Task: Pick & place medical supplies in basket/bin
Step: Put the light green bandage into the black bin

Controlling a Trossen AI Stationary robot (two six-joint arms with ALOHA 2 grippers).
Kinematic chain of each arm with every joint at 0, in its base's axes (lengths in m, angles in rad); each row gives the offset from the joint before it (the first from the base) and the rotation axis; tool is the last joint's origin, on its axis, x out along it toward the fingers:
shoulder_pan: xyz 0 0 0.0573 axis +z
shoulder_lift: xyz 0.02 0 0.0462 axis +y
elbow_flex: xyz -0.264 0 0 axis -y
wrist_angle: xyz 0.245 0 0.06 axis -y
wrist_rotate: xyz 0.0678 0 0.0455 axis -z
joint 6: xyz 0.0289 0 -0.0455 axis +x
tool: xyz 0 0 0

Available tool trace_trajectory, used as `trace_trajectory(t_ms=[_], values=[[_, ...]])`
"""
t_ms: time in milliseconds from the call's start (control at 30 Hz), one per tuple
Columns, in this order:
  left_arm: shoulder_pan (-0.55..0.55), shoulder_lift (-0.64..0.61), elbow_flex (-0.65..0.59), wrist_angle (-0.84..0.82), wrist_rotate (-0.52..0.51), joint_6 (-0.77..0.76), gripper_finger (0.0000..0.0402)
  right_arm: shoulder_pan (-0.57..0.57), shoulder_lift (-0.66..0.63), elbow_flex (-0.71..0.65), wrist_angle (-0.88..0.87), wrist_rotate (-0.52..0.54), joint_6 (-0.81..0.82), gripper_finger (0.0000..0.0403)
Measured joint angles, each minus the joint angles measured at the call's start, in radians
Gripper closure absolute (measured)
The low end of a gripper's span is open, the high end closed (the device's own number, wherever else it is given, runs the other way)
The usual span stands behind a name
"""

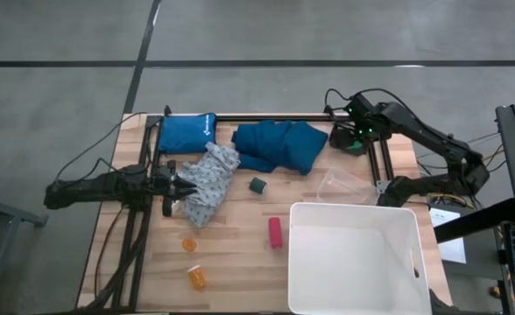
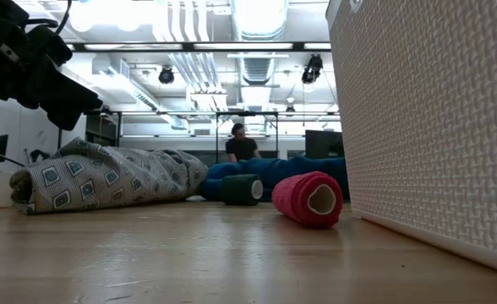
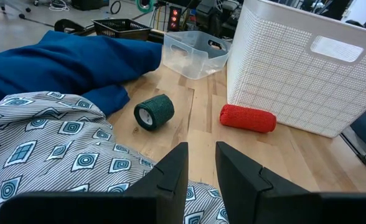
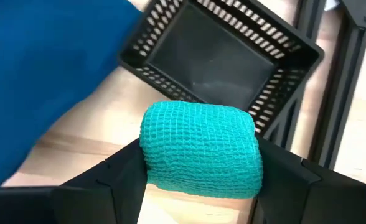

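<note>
Two orange pill bottles [image 1: 194,262], one pink-red cylinder [image 1: 276,232], two garments [image 1: 240,162].

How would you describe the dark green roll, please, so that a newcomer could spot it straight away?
Start from the big white tub at the table's near right corner and look toward the dark teal cloth at the far edge. The green roll lies on bare wood just in front of that cloth, beside the patterned cloth. It is a short, hollow, dark green cylinder, unlike the longer red roll nearer the tub.
</note>
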Motion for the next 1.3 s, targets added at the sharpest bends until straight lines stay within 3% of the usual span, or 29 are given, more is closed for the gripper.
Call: trace_trajectory(t_ms=[367, 700, 1300], values=[[0.0, 0.0, 0.0, 0.0, 0.0, 0.0, 0.0314, -0.081, -0.066, -0.119, 0.103, 0.024, -0.024, 0.0163], [0.0, 0.0, 0.0, 0.0, 0.0, 0.0, 0.0314, -0.098, -0.047, -0.209, 0.209, 0.03, -0.033, 0.0161], [0.0, 0.0, 0.0, 0.0, 0.0, 0.0, 0.0314, -0.112, -0.009, -0.214, 0.253, 0.079, -0.062, 0.0157]])
